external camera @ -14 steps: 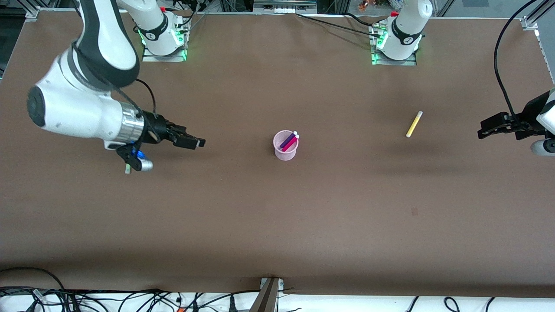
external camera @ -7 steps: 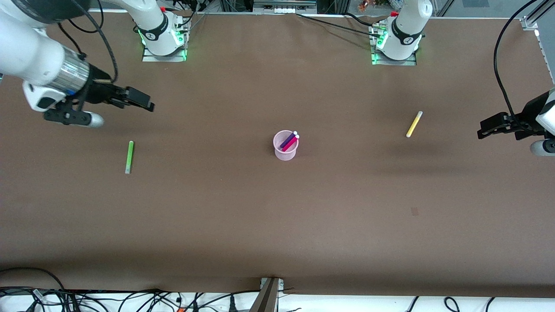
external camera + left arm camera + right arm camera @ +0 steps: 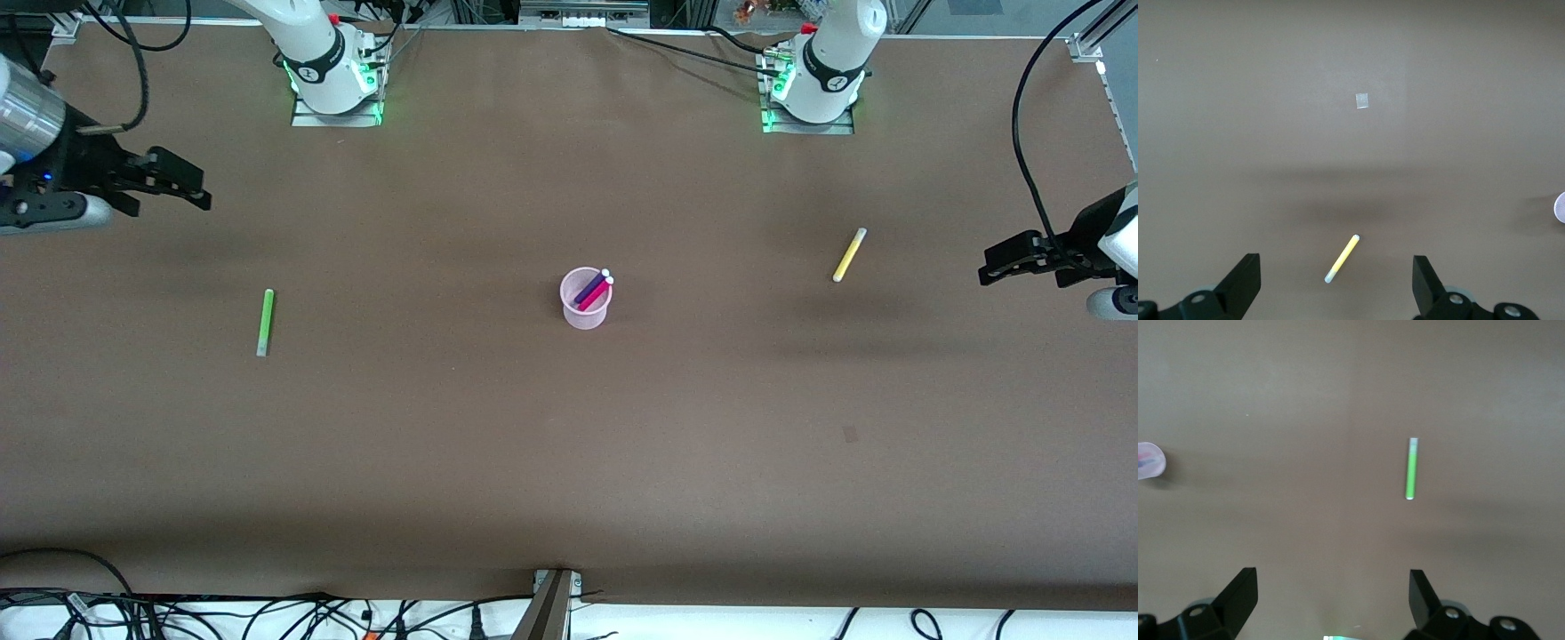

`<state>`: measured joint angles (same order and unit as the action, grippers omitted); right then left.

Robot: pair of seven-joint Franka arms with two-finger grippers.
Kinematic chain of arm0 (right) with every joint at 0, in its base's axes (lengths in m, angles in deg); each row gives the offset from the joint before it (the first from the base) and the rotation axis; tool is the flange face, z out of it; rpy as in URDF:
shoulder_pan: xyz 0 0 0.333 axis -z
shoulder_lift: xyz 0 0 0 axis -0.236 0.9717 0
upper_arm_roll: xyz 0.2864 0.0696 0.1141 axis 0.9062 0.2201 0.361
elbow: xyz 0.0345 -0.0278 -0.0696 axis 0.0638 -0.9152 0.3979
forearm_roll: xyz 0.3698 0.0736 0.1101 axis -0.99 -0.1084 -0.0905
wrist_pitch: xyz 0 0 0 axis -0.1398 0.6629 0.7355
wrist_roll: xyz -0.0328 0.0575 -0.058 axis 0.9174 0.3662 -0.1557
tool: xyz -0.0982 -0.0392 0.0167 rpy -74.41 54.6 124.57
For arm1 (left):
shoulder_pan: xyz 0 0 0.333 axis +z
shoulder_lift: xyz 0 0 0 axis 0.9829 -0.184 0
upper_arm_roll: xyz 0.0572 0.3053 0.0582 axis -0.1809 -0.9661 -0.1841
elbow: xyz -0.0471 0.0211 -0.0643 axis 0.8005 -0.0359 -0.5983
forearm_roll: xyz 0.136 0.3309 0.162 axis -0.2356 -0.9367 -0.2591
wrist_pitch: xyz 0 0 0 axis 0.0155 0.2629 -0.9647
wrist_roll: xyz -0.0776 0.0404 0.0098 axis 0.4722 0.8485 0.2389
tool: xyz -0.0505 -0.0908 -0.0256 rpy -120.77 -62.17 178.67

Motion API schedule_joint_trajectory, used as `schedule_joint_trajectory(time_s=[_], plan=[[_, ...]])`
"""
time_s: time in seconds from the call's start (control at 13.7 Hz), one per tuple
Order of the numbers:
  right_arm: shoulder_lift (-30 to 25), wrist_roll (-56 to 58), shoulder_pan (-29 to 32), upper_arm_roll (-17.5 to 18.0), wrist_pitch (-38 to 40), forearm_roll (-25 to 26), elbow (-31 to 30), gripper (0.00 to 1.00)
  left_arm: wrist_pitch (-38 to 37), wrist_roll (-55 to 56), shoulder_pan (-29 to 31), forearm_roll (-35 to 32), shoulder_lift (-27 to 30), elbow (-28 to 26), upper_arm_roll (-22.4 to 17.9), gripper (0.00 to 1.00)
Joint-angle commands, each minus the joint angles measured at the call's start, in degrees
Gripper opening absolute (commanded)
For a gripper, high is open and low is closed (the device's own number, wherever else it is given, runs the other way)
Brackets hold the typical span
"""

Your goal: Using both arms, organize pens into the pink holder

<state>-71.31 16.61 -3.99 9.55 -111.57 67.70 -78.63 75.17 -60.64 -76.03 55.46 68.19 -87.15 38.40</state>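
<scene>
The pink holder (image 3: 585,307) stands mid-table with the purple pen (image 3: 589,287) and the magenta pen (image 3: 597,293) leaning in it. The green pen (image 3: 264,322) lies flat toward the right arm's end; it also shows in the right wrist view (image 3: 1411,469). The yellow pen (image 3: 849,254) lies flat toward the left arm's end; it also shows in the left wrist view (image 3: 1342,258). My right gripper (image 3: 191,191) is open and empty, up over the table's edge at the right arm's end. My left gripper (image 3: 991,269) is open and empty, up at the left arm's end.
A small pale square mark (image 3: 1363,100) lies on the brown table (image 3: 569,444), also seen in the front view (image 3: 850,434). The holder's edge shows in the right wrist view (image 3: 1148,461). Cables (image 3: 267,613) run along the table's near edge.
My right arm has swung away from the holder toward its own end of the table and risen, uncovering the green pen. The left arm has not moved.
</scene>
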Motion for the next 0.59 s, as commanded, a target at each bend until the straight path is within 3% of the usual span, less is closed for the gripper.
schedule_joint_trajectory(time_s=[0.0, 0.37, 0.51], plan=[[-2.01, 1.61, 4.37, 4.19, 0.87, 1.26, -1.06, 1.00, -0.25, -0.51, -0.21, 0.48, 0.30, -0.18, -0.11, 1.00], [-1.92, -5.87, 3.84, 6.48, 1.40, 1.43, -0.62, 1.00, 0.28, -0.60, -0.99, 0.48, 0.30, -0.09, 0.85, 1.00], [-1.66, -5.77, 3.84, 6.83, 1.58, 4.15, 0.51, 1.00, 0.28, -0.25, -1.26, 0.48, 0.30, -0.09, 1.29, 1.00]])
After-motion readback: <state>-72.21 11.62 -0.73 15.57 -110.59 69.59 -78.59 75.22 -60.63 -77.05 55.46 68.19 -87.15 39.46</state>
